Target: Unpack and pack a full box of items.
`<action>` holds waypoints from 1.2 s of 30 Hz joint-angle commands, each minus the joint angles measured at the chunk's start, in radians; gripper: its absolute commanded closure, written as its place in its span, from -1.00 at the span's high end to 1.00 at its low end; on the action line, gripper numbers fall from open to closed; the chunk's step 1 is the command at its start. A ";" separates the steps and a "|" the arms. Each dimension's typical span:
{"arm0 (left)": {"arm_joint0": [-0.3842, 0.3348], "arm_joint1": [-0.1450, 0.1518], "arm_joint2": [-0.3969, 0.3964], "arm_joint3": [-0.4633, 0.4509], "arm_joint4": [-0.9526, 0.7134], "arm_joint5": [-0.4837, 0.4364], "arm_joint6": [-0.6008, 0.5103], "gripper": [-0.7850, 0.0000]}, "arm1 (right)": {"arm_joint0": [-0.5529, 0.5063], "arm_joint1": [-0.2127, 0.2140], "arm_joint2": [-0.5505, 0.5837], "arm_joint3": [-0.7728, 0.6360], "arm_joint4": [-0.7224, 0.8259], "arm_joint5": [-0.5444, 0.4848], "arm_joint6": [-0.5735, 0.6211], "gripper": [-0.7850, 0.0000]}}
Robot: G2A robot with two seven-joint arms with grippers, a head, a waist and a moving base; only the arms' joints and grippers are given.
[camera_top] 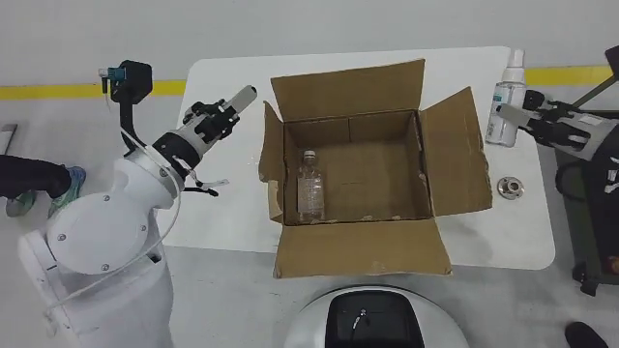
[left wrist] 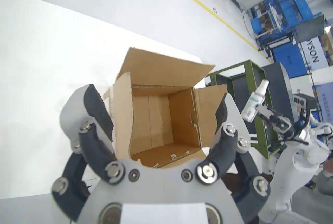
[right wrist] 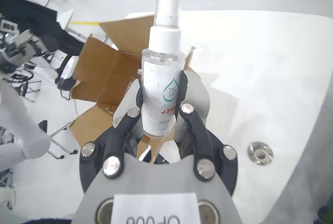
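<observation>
The box [camera_top: 358,169] sits open in the middle of the top view on the white tabletop [camera_top: 522,237], with all four flaps folded out. Inside it, a clear bottle [camera_top: 309,186] lies along the left wall. Near the frame's right edge, the right end effector [camera_top: 513,111] is clamped on a spray bottle [camera_top: 506,97], which it holds over the tabletop's upper right corner, just past the box's right flap. Its fingers [right wrist: 183,84] press the labelled body, and the capped nozzle points away from the wrist. A small metal ring [camera_top: 509,188] lies on the tabletop lower in the frame, apart from the box. The left end effector [camera_top: 242,99] hangs left of the box, facing it, with its jaws spread wide and nothing between them.
</observation>
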 commanded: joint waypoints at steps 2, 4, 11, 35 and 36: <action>0.028 0.005 -0.054 -0.012 0.002 0.024 0.037 1.00 | 0.035 0.003 -0.057 0.001 0.084 -0.018 0.020 -1.00; 0.040 0.007 -0.073 -0.017 0.003 0.032 0.051 1.00 | 0.058 0.005 -0.107 0.004 0.103 -0.043 0.036 -1.00; 0.040 0.007 -0.073 -0.017 0.003 0.032 0.051 1.00 | 0.076 0.008 -0.170 0.013 0.091 -0.092 0.055 -1.00; 0.040 0.007 -0.073 -0.017 0.003 0.032 0.051 1.00 | 0.421 -0.043 -0.807 0.267 -0.207 0.066 -0.037 -1.00; 0.040 0.007 -0.073 -0.017 0.003 0.032 0.051 1.00 | 0.444 -0.053 -0.850 0.297 -0.198 0.099 -0.042 -1.00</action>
